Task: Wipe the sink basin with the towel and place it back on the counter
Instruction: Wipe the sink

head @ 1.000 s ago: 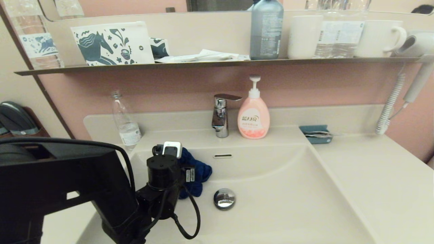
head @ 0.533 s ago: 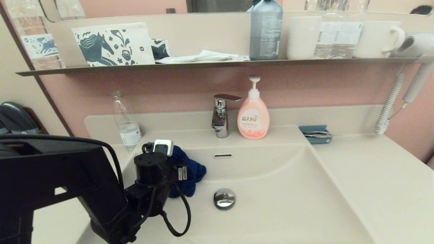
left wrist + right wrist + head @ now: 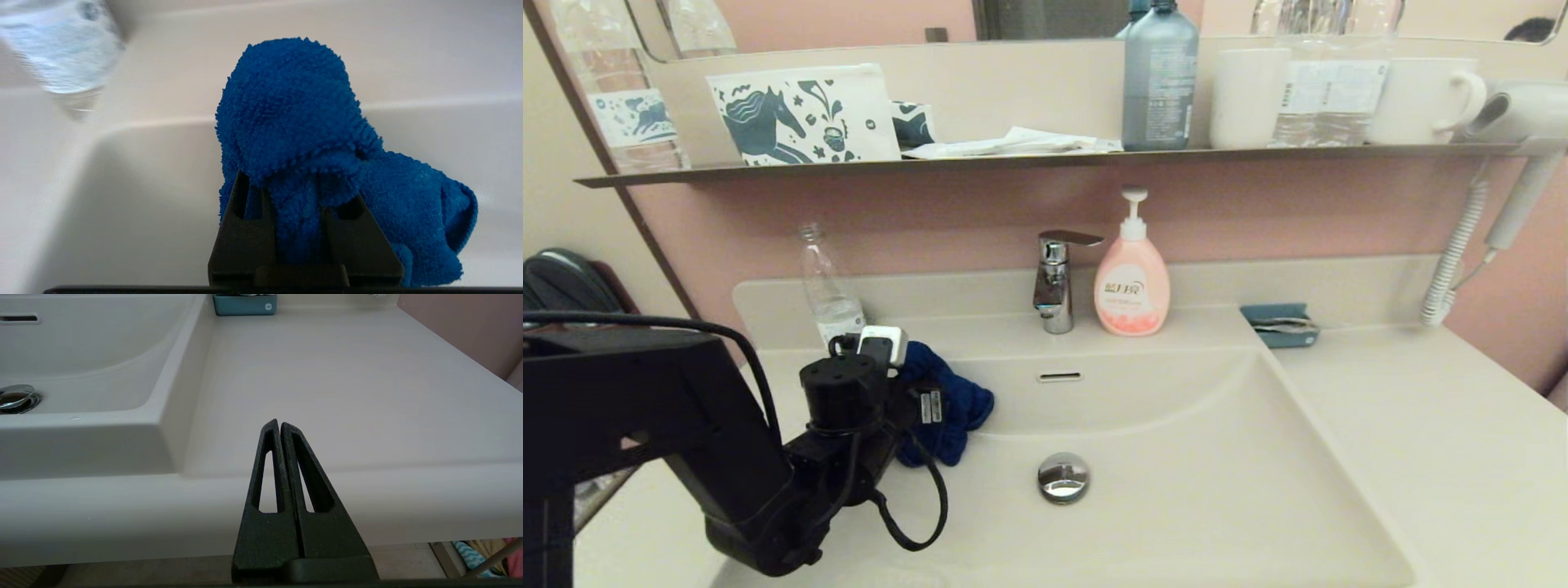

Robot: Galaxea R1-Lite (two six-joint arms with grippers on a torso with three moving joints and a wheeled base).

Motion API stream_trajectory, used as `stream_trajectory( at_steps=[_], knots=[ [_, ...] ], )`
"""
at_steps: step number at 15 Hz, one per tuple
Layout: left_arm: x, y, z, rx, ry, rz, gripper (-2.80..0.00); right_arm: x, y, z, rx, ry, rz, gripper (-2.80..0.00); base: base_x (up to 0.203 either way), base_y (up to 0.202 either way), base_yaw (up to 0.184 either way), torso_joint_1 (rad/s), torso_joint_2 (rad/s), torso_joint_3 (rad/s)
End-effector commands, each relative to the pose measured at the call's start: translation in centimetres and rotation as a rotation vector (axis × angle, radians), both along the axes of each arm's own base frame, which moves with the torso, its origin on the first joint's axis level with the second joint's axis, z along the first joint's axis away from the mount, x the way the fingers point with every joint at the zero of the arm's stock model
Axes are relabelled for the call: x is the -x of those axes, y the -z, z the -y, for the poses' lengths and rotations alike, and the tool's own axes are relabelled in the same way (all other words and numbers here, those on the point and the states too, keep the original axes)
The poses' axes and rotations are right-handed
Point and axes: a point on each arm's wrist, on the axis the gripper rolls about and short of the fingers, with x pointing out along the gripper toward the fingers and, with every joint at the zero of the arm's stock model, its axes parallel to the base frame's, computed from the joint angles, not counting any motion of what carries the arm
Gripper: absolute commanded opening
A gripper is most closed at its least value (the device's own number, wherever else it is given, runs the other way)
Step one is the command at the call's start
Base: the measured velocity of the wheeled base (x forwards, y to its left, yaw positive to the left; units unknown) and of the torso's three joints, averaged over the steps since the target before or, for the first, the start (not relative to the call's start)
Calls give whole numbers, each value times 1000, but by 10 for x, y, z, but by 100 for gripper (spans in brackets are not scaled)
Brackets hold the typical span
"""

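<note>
My left gripper is shut on the bunched blue towel, which bulges out past both black fingers. In the head view the towel hangs at the far left corner of the cream sink basin, close to the back wall, left of the chrome drain plug and the slot overflow. The left gripper's fingers are hidden there behind its wrist. My right gripper is shut and empty, parked low in front of the counter, out of the head view.
A clear plastic bottle stands on the counter just behind the towel. Faucet and pink soap pump are behind the basin. A teal tray sits at the counter's back right. A dark-edged shelf carries bottles and cups.
The left arm has carried the towel leftward and toward the back of the basin, away from the drain plug and closer to the plastic bottle.
</note>
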Motion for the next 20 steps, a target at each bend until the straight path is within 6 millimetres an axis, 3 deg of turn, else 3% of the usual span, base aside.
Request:
stream_trajectory(
  at_steps=[1,13,16,20],
  knots=[
    [3,-5,8,1,16,19,-280,0,0,0,0,0,0,-280,0,0,0,0,0,0],
    [29,5,111,-53,143,31,-280,0,0,0,0,0,-1,-280,0,0,0,0,0,0],
    [31,-6,112,-57,144,29,-280,0,0,0,0,0,0,-280,0,0,0,0,0,0],
    [42,-35,90,-105,99,-45,-280,0,0,0,0,0,-2,-280,0,0,0,0,0,0]
  ],
)
